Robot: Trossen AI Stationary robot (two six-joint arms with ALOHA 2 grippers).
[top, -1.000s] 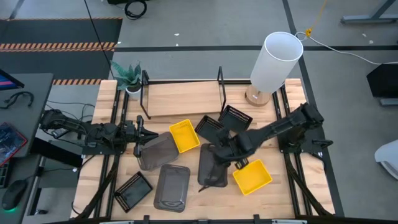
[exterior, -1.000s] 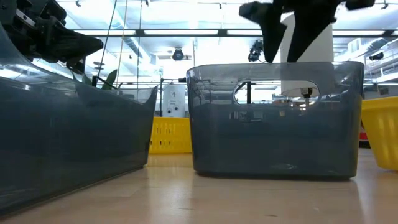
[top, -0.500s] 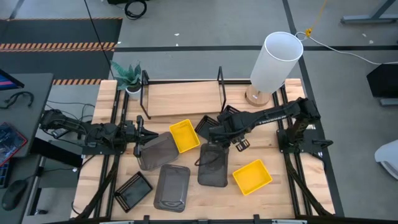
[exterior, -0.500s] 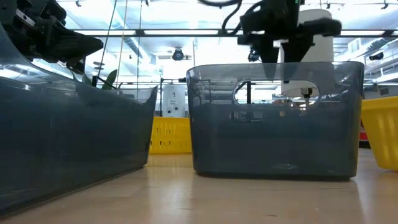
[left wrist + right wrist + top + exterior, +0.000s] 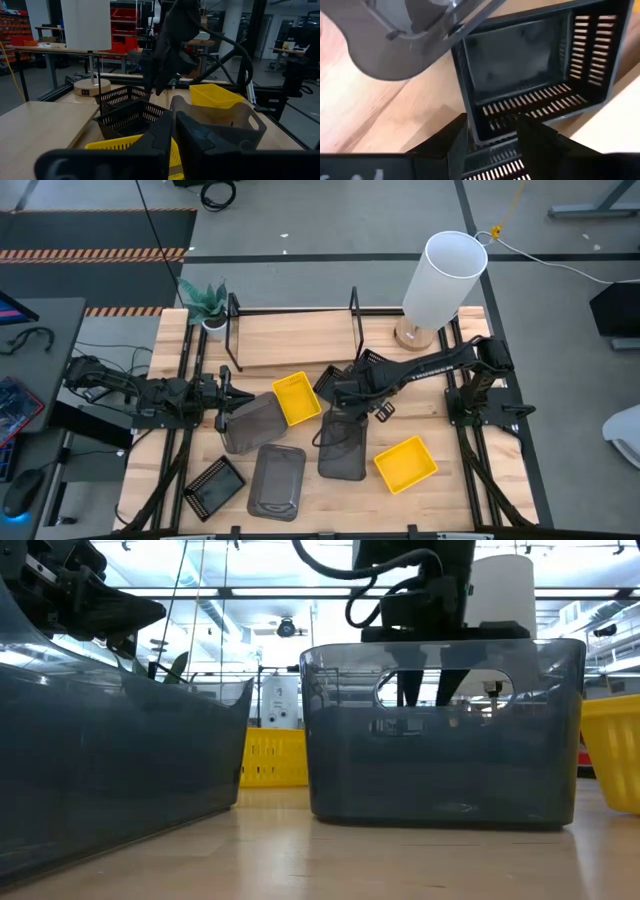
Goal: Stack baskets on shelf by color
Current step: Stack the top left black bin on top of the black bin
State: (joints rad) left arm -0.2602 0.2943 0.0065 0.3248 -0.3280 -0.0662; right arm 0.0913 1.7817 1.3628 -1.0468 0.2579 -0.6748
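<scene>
While the right claw (image 5: 345, 393) hangs with its fingers spread over the wall of a black mesh basket (image 5: 338, 387) near the shelf (image 5: 290, 338) at the far edge of the surface (image 5: 455, 495), the picking step seems in hand. Next it should close on that wall and lift. The left claw (image 5: 226, 402), nearly closed, hangs empty above a grey basket (image 5: 252, 423) near the left edge.

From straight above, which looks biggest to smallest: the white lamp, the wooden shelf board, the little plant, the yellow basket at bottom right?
1. Shelf board
2. White lamp, though it stands taller and nearer the camera, so unsure
3. Yellow basket
4. Plant
</scene>
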